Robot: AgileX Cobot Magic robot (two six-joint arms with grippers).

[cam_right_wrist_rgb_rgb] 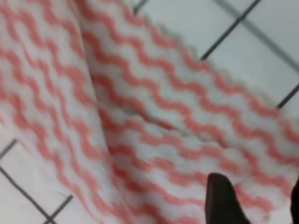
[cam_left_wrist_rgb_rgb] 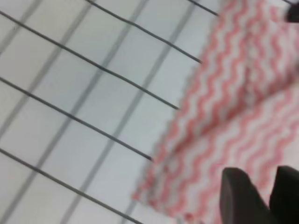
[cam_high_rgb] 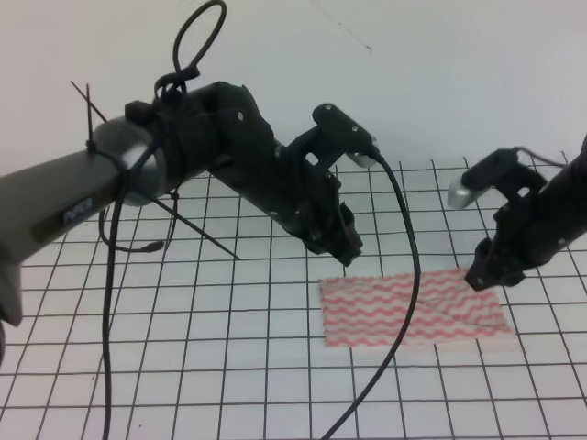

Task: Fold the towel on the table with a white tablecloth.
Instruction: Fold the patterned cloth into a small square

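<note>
The towel [cam_high_rgb: 413, 307], white with pink-red wavy stripes, lies flat as a long strip on the white tablecloth [cam_high_rgb: 229, 321] with its black grid that covers the table. My left gripper [cam_high_rgb: 349, 253] hovers just above the towel's far left corner. In the left wrist view its dark fingertips [cam_left_wrist_rgb_rgb: 240, 196] stand close together over the striped towel [cam_left_wrist_rgb_rgb: 233, 107] and hold nothing. My right gripper [cam_high_rgb: 481, 274] hangs at the towel's far right edge. The right wrist view shows the creased towel [cam_right_wrist_rgb_rgb: 154, 121] close below, with one fingertip [cam_right_wrist_rgb_rgb: 222, 200] well apart from the other at the frame's edge.
Black cables hang from the left arm; one [cam_high_rgb: 404, 302] drapes across the towel down to the front edge. A thin black rod [cam_high_rgb: 197, 229] sticks out below the left arm. Gridded tablecloth [cam_left_wrist_rgb_rgb: 70, 93] surrounds the towel on all sides.
</note>
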